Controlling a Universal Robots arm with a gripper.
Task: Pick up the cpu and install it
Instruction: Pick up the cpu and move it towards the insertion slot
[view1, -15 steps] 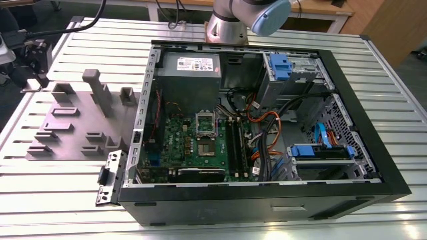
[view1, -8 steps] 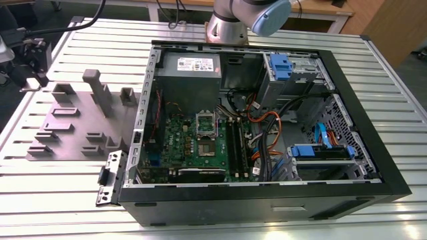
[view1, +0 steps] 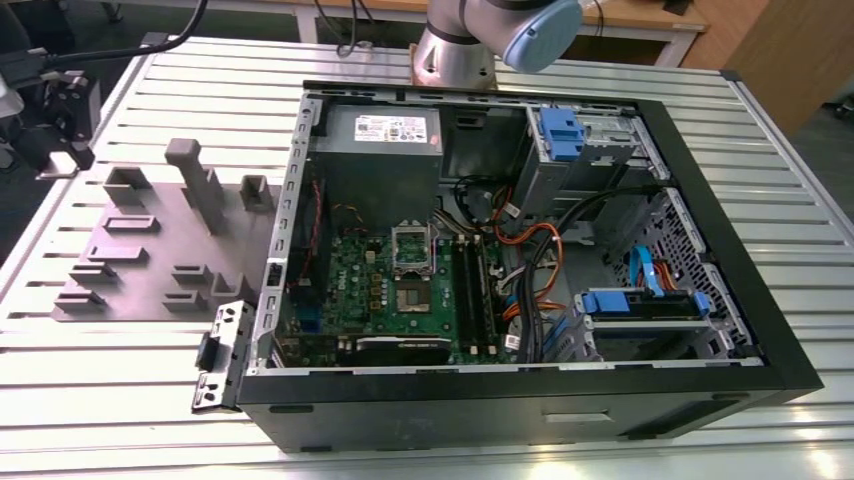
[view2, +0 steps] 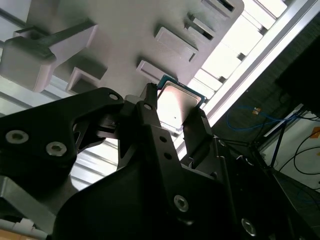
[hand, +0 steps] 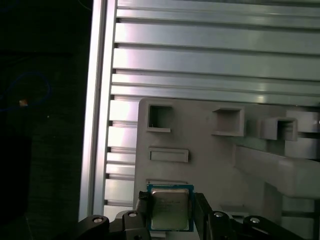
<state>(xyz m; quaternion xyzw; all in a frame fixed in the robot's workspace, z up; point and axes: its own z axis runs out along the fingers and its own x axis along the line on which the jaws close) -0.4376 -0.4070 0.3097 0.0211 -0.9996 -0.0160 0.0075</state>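
- Black metal gripper (view2: 175, 107) closest in both wrist views, its two fingers (view2: 150, 117) pressed against opposite edges of the chip.
- Clamped between those fingers: small, thin, square cpu (hand: 170, 209) with a pale silver-grey metal top and a thin blue-green border, also seen in the second wrist view (view2: 179, 102).
- Held slightly tilted over the edge zone of the plate below; lifted clear of it.
- Just behind the cpu: matte grey plastic fixture plate (hand: 210, 155) with raised blocks and rectangular pockets.
- Under the plate: ribbed silver aluminium table (hand: 200, 50), its slats running past the plate's border.
- In the exterior view, gripper (view1: 56, 120) at the exterior view's left edge, near the far corner of the fixture plate (view1: 147, 250), well apart from the computer.
- Further toward the exterior view's right: open black computer case (view1: 534, 400) lying on its side on the table (view1: 134, 400).
- Inside the case: green motherboard (view1: 400, 275) with a rectangular silver metal socket frame (view1: 411, 242), orange and black cables beside it.
- At the far side of the table: silver and blue-grey robot arm (view1: 494, 40).
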